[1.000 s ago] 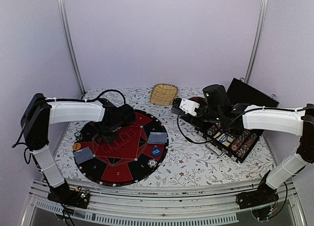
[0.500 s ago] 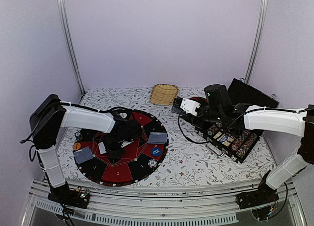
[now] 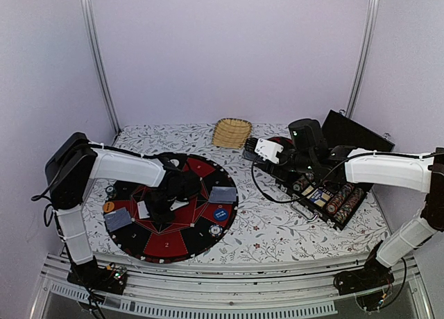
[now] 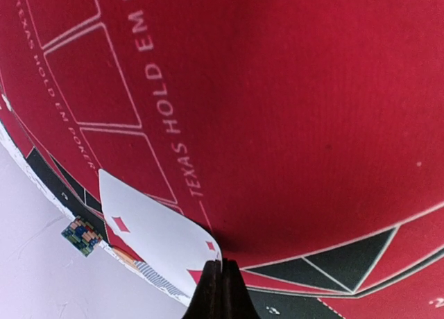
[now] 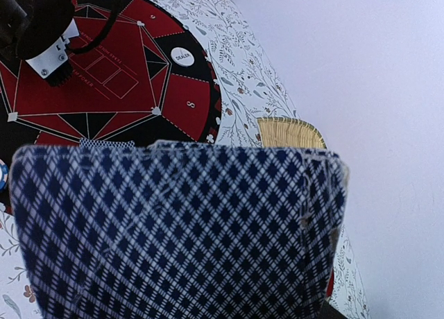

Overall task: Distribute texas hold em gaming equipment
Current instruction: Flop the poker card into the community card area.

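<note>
My left gripper (image 3: 154,209) hangs low over the round red and black poker mat (image 3: 166,244) and is shut on the corner of a white diamond card (image 4: 152,225), held face up. In the left wrist view the gripper (image 4: 222,267) has its jaws pressed together. My right gripper (image 3: 258,151) is above the table right of the mat and holds a deck of cards (image 5: 180,229) with blue checked backs. The deck hides its fingers. Two face-down cards (image 3: 118,219) (image 3: 222,194), a blue chip (image 3: 220,213), a striped chip (image 3: 216,229) and an orange chip (image 3: 109,207) lie on the mat.
A woven basket (image 3: 231,132) stands at the back. An open black case (image 3: 329,197) holding rows of chips lies at the right, its lid (image 3: 354,133) raised behind it. A white dealer button (image 5: 183,56) lies on the mat's far side.
My left gripper has moved from the mat's far middle toward its centre, and the white card now shows in it. The right arm has stayed still with the deck.
</note>
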